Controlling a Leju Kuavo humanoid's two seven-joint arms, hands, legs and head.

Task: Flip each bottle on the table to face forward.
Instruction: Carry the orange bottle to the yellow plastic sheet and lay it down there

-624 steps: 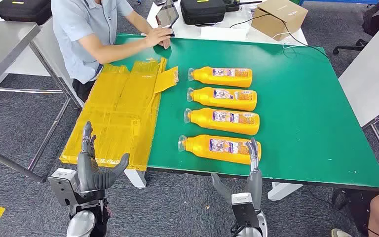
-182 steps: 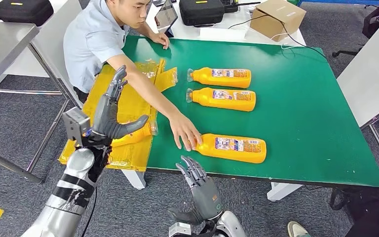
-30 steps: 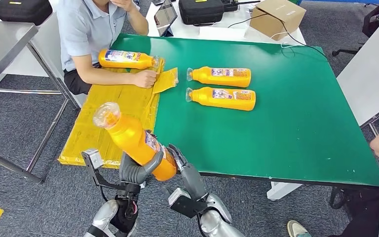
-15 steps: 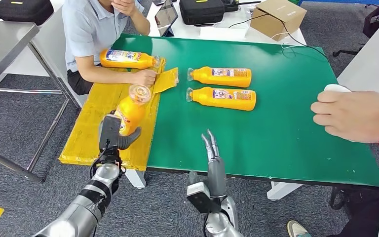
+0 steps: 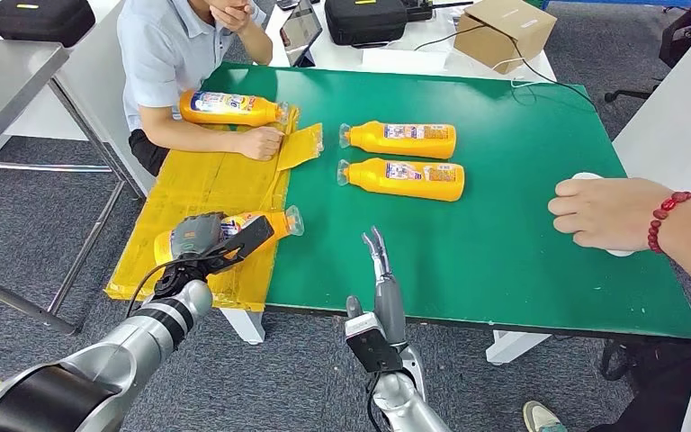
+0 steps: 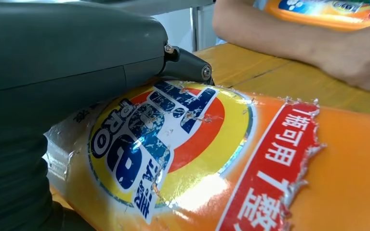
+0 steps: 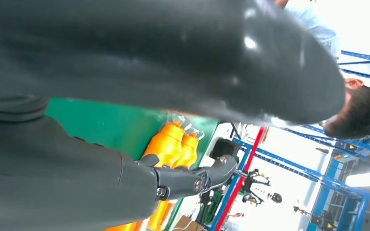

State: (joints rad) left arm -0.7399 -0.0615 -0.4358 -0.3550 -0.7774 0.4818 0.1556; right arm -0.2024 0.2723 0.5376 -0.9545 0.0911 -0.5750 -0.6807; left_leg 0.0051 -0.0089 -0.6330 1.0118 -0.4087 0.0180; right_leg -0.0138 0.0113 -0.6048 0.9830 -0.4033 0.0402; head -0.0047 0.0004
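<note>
Since the previous frame, the bottle (image 5: 234, 232) has been laid flat on the yellow board (image 5: 207, 184), still gripped by the left hand (image 5: 209, 241); its cap points toward the bench (image 5: 522, 234). The right hand (image 5: 380, 261) is held empty, fingers straight.

Two bottles (image 5: 399, 158) lie side by side mid-table (image 5: 522, 243).

Robotics lab or test workshop, green-topped work table (image 5: 540, 225), grey carpet floor (image 5: 27, 225), black equipment cases (image 5: 367, 18), cardboard box (image 5: 506, 31), cabling, tablet (image 5: 301, 27), blue metal racking (image 7: 318, 183) in the background, seated person (image 5: 180, 54) supervising
</note>
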